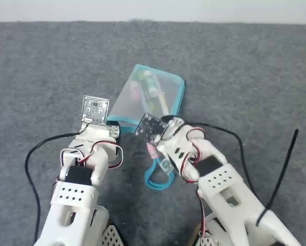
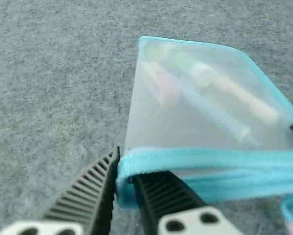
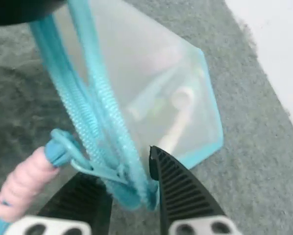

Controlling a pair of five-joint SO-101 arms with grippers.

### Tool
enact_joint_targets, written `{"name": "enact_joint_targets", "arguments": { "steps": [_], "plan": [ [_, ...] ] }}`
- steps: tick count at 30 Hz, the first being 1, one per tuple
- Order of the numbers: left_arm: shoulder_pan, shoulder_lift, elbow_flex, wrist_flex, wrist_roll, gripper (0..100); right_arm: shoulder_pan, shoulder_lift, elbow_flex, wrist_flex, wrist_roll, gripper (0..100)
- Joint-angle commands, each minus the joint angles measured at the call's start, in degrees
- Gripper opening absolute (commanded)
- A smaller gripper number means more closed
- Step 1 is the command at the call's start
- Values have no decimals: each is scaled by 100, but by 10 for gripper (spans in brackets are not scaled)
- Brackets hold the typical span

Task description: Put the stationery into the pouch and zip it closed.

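The pouch point(image 1: 152, 96) is translucent with a teal border and lies in the middle of the grey mat. Pens and other stationery point(image 2: 220, 93) show through its wall. Its teal zipper edge point(image 2: 210, 161) faces both arms. My left gripper point(image 2: 123, 164) is shut on the corner of that zipper edge. My right gripper point(image 3: 132, 181) is shut on the zipper edge at the slider end, where the teal pull point(image 3: 95, 169) sticks out. A pink bead point(image 3: 21, 181) and a teal cord loop point(image 1: 158, 179) hang from the pull, trailing toward the right arm.
The grey mat point(image 1: 45, 66) covers the table on all sides of the pouch. A pale wall point(image 3: 279, 44) borders its far edge. Black cables point(image 1: 281, 174) run beside both arms.
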Motion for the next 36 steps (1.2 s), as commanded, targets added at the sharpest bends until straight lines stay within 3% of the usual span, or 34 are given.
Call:
{"name": "enact_joint_targets", "arguments": {
  "steps": [1,8,16,21,28,36],
  "plan": [
    [18,-35,-505,53,70,13,541,453,-800,-198,-527,6],
    [9,-35,-831,554,62,114,1086,1895,-1820,-198,-1319,6],
    [35,-141,-936,747,53,119,1077,2299,-2163,-198,-1459,6],
    [791,-580,-857,1081,-202,121,1051,2290,-2163,-101,-1653,6],
    [1345,-571,-716,1090,-202,270,523,1622,-2075,804,-1688,6],
    [1486,-571,-549,905,-202,275,180,154,-1275,971,-1705,6]
  ]
}}
